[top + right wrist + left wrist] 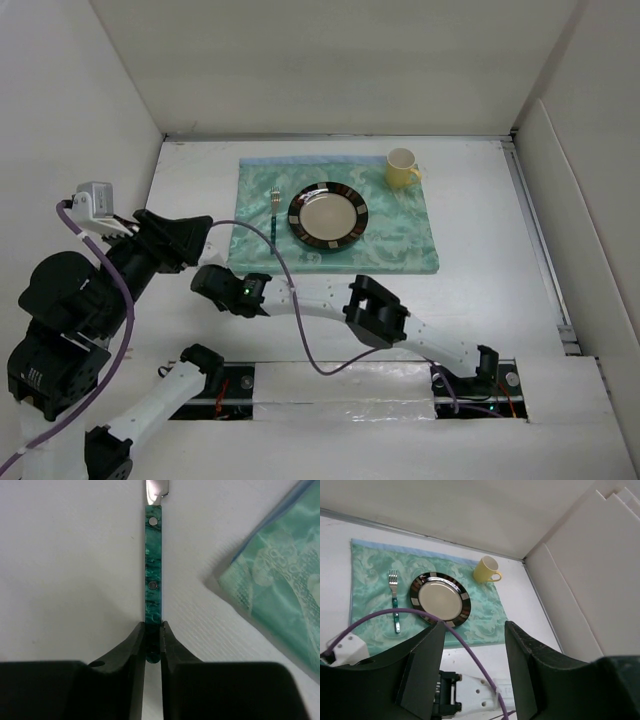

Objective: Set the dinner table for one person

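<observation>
Right wrist view: the right gripper [152, 627] pinches the end of a green-handled knife [152, 580] lying on the white dinner table [65, 555] beside the mat [280, 595] corner; best lifted level and straight, while the left gripper [475, 627] hangs spread open.

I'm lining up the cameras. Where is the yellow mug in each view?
Top external: yellow mug on the placemat, far right corner.
Left wrist: yellow mug upper middle, up-right of the plate.
Right wrist: not in it.
Shared landmark: the green placemat, in all three.
</observation>
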Controlling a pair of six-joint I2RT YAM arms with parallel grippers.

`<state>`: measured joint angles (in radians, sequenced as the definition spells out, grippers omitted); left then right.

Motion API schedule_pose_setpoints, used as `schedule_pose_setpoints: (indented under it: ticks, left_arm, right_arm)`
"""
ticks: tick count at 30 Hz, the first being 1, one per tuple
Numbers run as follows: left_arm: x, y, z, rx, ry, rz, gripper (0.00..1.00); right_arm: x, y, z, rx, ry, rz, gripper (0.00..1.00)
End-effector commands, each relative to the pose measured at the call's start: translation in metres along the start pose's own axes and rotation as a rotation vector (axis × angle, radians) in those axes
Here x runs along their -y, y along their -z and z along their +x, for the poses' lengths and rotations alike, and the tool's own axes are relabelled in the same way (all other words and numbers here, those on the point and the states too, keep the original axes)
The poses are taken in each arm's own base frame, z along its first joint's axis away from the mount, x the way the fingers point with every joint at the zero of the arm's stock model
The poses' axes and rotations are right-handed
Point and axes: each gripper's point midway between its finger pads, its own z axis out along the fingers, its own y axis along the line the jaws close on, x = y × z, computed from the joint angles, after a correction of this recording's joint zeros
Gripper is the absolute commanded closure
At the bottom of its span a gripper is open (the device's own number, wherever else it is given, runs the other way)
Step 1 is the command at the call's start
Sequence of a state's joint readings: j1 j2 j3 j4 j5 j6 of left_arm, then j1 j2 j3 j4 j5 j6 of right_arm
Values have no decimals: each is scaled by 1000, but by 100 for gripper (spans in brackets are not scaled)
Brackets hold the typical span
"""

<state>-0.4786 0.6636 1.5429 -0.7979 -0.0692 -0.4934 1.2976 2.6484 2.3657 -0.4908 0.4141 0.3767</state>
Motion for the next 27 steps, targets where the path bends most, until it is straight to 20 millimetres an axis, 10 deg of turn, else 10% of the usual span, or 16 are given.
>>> schedule_pose_setpoints:
  ticks: [1, 12, 19, 27]
  left_arm:
    - [-2, -2, -6, 38, -21, -7, 53]
    - [-15, -25, 15, 4, 0, -46, 53]
    - [-21, -38, -6, 74, 13, -125, 53]
    - [-21, -53, -24, 155, 67, -162, 53]
  right_arm:
    - [35, 10, 69, -152, 55, 143, 88]
    - [38, 103, 88, -122, -57, 81, 100]
    - [43, 179, -13, 120, -147, 4, 100]
    - [57, 255, -75, 274, -126, -83, 100]
